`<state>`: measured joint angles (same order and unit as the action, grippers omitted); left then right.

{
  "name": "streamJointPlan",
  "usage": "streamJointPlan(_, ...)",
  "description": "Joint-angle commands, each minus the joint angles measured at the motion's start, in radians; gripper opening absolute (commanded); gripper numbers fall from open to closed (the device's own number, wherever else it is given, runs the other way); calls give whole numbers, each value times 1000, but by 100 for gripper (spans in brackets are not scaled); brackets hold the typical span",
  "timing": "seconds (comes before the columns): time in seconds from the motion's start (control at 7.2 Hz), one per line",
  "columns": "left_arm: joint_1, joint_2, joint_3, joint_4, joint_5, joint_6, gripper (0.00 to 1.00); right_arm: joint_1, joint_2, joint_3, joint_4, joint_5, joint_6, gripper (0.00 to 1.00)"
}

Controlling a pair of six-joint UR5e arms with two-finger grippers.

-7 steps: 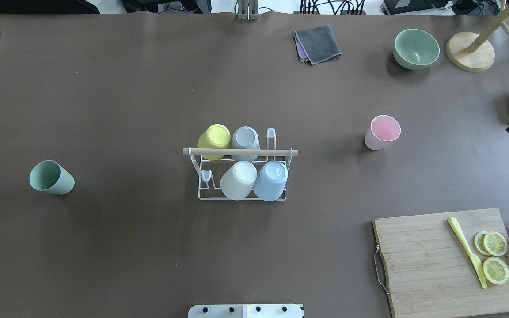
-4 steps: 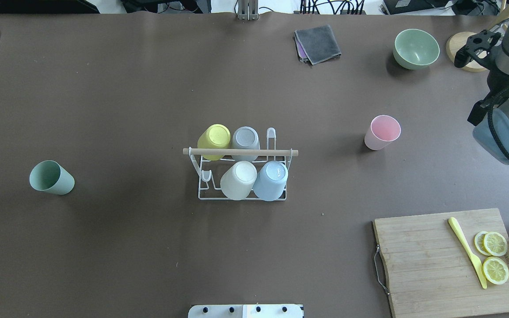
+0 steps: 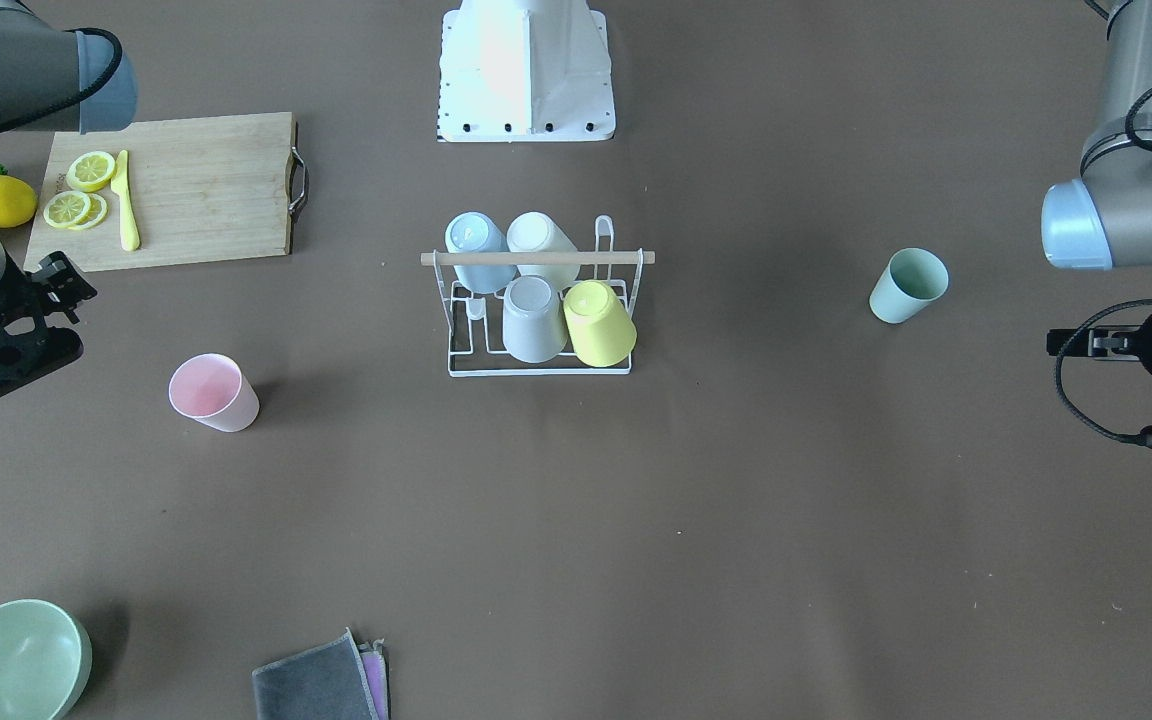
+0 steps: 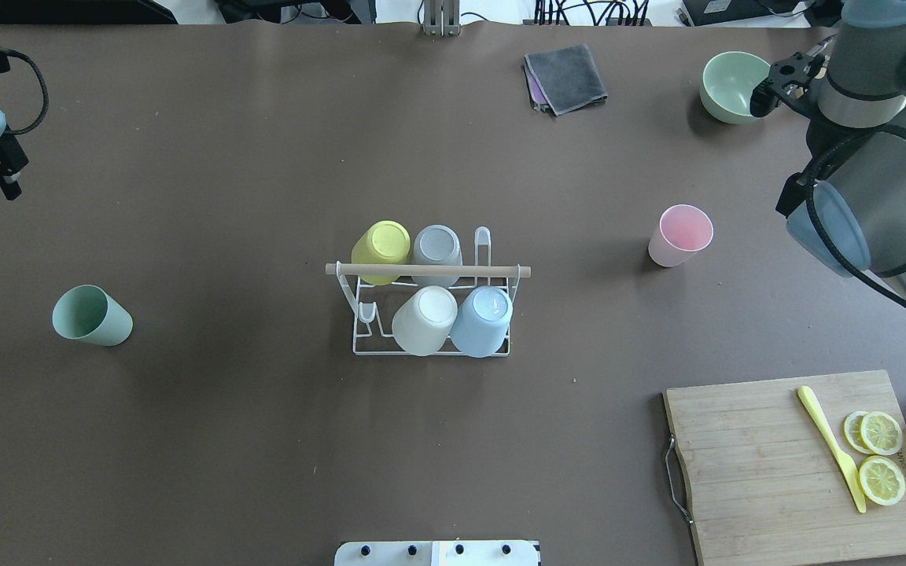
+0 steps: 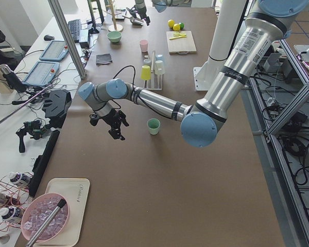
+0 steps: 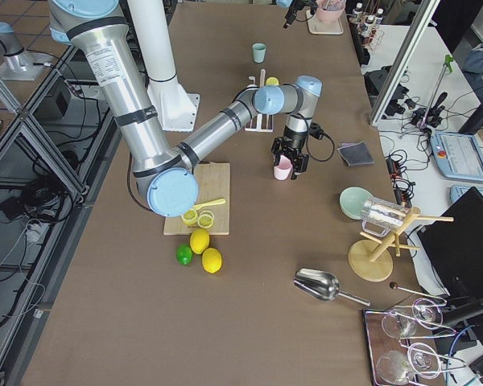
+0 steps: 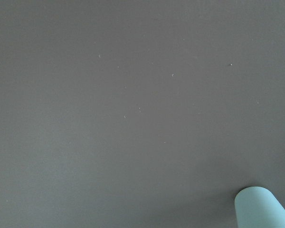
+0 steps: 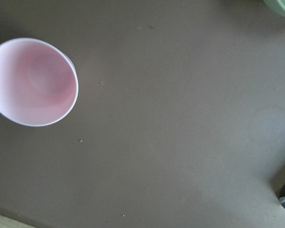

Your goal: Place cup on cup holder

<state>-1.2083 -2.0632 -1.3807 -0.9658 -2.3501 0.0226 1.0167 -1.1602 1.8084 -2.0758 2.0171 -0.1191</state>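
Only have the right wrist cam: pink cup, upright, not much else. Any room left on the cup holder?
Observer: Yes. The cup holder carries a yellow cup, grey cup, white cup and blue cup, all upside down; two prongs stand bare.
Operator: Other loose cups?
Observer: One. A green cup stands upright on the table on the left arm's side, apart from the holder.
Operator: Clutter near the pink one?
Observer: None touching. The pink cup stands alone; the green bowl lies beyond it, the cutting board nearer the robot.
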Motion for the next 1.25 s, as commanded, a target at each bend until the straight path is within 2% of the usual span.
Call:
streamJointPlan(0.0,84,-8,54,5,-80,-35,98,-27,11,-17,55,8,10,100)
streamJointPlan(0.14,87,-6,57,1,-81,-82,98,-47,46,-61,57,11,19,100)
streamJointPlan(0.42,105,-15,84,-8,-81,-81,98,-52,160,-180,51,86,19,100)
streamJointPlan(0.56,114,-72,150,-11,-80,-82,98,-52,222,-248,51,101,19,100)
streamJointPlan(0.69,145,-87,175,-11,-80,-81,98,-55,264,-295,51,118,19,100)
streamJointPlan(0.97,164,-87,181,-8,-87,-84,98,-85,271,-328,56,129,15,100)
streamJointPlan(1.11,176,-84,196,-7,-122,-86,98,-101,305,-383,57,127,13,100)
